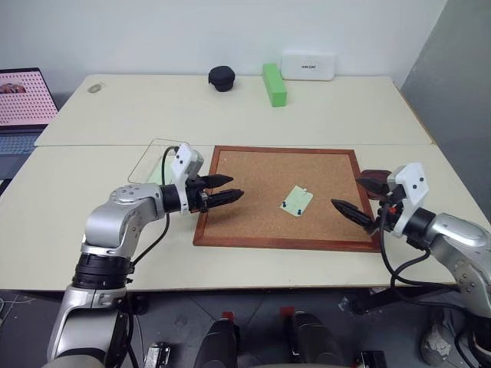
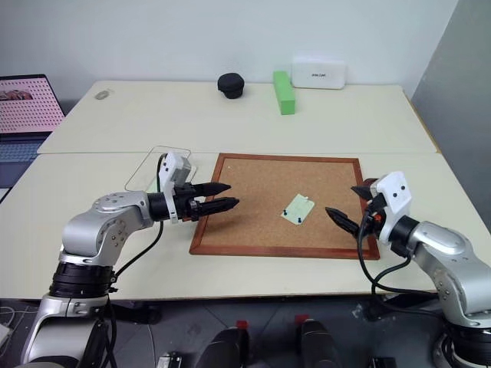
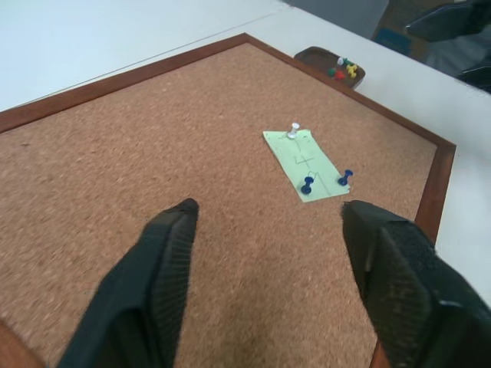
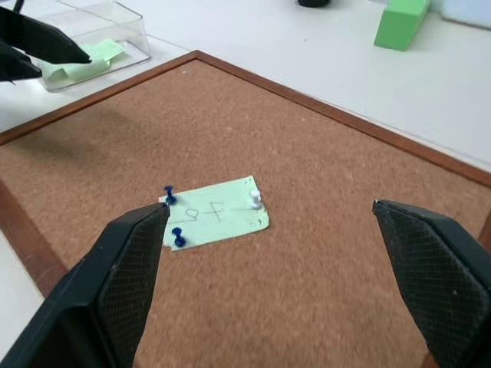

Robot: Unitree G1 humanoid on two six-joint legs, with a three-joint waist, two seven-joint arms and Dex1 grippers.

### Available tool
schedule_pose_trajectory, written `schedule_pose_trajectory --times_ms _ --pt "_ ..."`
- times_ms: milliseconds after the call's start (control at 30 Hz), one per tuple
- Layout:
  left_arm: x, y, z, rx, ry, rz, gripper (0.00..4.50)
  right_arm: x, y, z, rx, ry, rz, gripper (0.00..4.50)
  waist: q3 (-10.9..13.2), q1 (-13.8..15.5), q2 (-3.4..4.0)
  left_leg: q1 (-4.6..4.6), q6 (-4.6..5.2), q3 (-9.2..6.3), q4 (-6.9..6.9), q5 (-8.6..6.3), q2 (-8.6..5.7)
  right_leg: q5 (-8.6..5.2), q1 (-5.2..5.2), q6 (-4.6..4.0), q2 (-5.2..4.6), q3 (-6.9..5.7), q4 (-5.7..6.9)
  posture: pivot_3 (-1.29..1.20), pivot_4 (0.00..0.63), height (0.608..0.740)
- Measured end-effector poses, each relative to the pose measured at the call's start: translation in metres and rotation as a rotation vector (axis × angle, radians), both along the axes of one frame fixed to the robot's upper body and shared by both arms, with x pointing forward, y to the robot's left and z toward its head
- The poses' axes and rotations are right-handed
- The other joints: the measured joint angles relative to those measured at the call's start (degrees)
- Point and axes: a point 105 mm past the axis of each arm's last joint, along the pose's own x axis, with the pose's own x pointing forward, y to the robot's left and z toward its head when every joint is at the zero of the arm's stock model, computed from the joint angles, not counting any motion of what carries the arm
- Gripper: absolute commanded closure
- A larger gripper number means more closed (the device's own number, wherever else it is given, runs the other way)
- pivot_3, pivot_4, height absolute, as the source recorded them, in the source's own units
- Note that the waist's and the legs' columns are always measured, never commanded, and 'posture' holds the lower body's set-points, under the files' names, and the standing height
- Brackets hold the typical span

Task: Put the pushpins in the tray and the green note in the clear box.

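The green note [image 1: 297, 200] lies flat near the middle of the corkboard [image 1: 253, 172], held by two blue pushpins [image 3: 307, 185] and a white one [image 3: 293, 130]. My left gripper [image 1: 235, 188] hovers open over the board's left part, pointing at the note from a short way off. On the board's right edge, my right gripper [image 1: 347, 192] is open and also points at the note. The dark red-brown tray [image 3: 318, 55] sits just off the board's right side and holds red, yellow and green pushpins [image 3: 342, 69]. The clear box [image 4: 115, 23] stands off the board's left corner with pale green paper inside.
On the far table are a bright green block [image 1: 274, 84], a white case [image 1: 308, 66] and a black round object [image 1: 222, 77]. A laptop [image 1: 23, 100] sits at the far left. Two tables join along a seam behind the corkboard.
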Motion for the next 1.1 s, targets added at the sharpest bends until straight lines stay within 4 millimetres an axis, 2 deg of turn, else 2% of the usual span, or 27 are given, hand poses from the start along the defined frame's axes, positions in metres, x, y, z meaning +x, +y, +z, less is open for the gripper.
schedule_pose_trajectory --times_ms 100,167,200,233,267,300,400,567,833,933,1100 --pt "0.0 -0.011 -0.014 0.003 -0.012 -0.018 2.73 0.012 0.009 -0.012 0.008 0.006 -0.014 0.0 0.0 -0.09 0.01 0.01 0.0 0.01 0.0 0.0 0.0 0.01 0.0 0.0 0.0 0.02 0.02 0.0 0.15 0.74" --pt "-0.001 -0.011 -0.025 0.029 -0.013 -0.016 2.99 0.017 0.013 -0.017 0.008 0.006 -0.02 0.0 0.0 -0.18 0.01 0.04 0.0 0.03 -0.02 0.0 0.02 0.01 -0.01 -0.01 0.01 0.04 0.06 0.0 0.15 0.74" --pt "-0.002 -0.011 -0.033 0.045 -0.012 -0.014 3.36 0.023 0.015 -0.02 0.01 0.003 -0.035 0.0 0.0 -0.2 0.01 0.05 0.0 0.03 -0.02 0.0 0.03 0.01 -0.01 -0.01 0.02 0.04 0.07 0.0 0.15 0.74" --pt "-0.002 -0.013 -0.037 0.044 -0.01 -0.017 3.47 0.026 0.017 -0.02 0.013 0.001 -0.044 0.0 0.0 -0.13 0.01 0.03 0.0 0.02 -0.01 0.01 0.01 0.01 -0.03 -0.01 0.01 0.03 0.08 0.0 0.15 0.74" --pt "-0.002 -0.016 -0.04 0.039 -0.011 -0.022 3.82 0.029 0.022 -0.019 0.023 -0.008 -0.043 0.0 0.0 -0.03 0.01 0.01 0.0 0.0 0.02 0.0 0.01 0.01 -0.02 -0.01 0.01 0.02 0.08 0.0 0.15 0.74" --pt "-0.002 -0.017 -0.04 0.038 -0.015 -0.023 3.89 0.031 0.024 -0.017 0.029 -0.014 -0.041 0.0 0.0 -0.03 0.01 0.01 0.0 0.0 0.02 0.0 0.01 0.01 -0.02 -0.01 0.01 0.02 0.08 0.0 0.15 0.74" --pt "0.001 -0.023 -0.042 0.041 -0.049 -0.032 4.43 0.037 0.03 -0.014 0.024 -0.038 -0.04 0.0 -0.01 0.0 0.01 0.01 0.0 0.01 0.02 0.0 -0.02 0.02 0.0 0.0 -0.01 0.03 0.06 0.0 0.15 0.74" --pt "0.01 -0.032 -0.05 0.057 -0.102 -0.032 4.43 0.046 0.04 -0.031 0.021 -0.004 -0.042 0.0 -0.01 0.01 0.01 0.01 0.0 0.0 0.02 0.01 -0.02 0.03 0.0 0.0 0.0 0.02 0.07 0.0 0.15 0.74" --pt "0.015 -0.047 -0.056 0.06 -0.105 -0.055 4.43 0.057 0.046 -0.038 0.032 0.013 -0.049 0.0 -0.01 -0.1 0.02 0.04 0.0 0.0 0.02 0.01 -0.01 0.03 0.0 0.0 0.0 0.02 0.11 0.0 0.15 0.74" --pt "0.012 -0.048 -0.071 0.106 -0.082 -0.064 4.43 0.061 0.051 -0.041 0.04 0.024 -0.043 0.0 -0.02 -0.26 0.04 0.08 0.0 0.02 0.02 0.01 -0.01 0.03 0.0 0.0 0.01 0.05 0.15 0.0 0.15 0.74" --pt "0.014 -0.047 -0.075 0.126 -0.106 -0.069 4.43 0.066 0.055 -0.048 0.031 0.039 -0.035 0.0 -0.09 -0.16 0.13 0.43 0.0 0.03 0.01 0.0 -0.02 0.02 0.32 0.01 0.01 0.05 0.12 0.0 0.15 0.74"
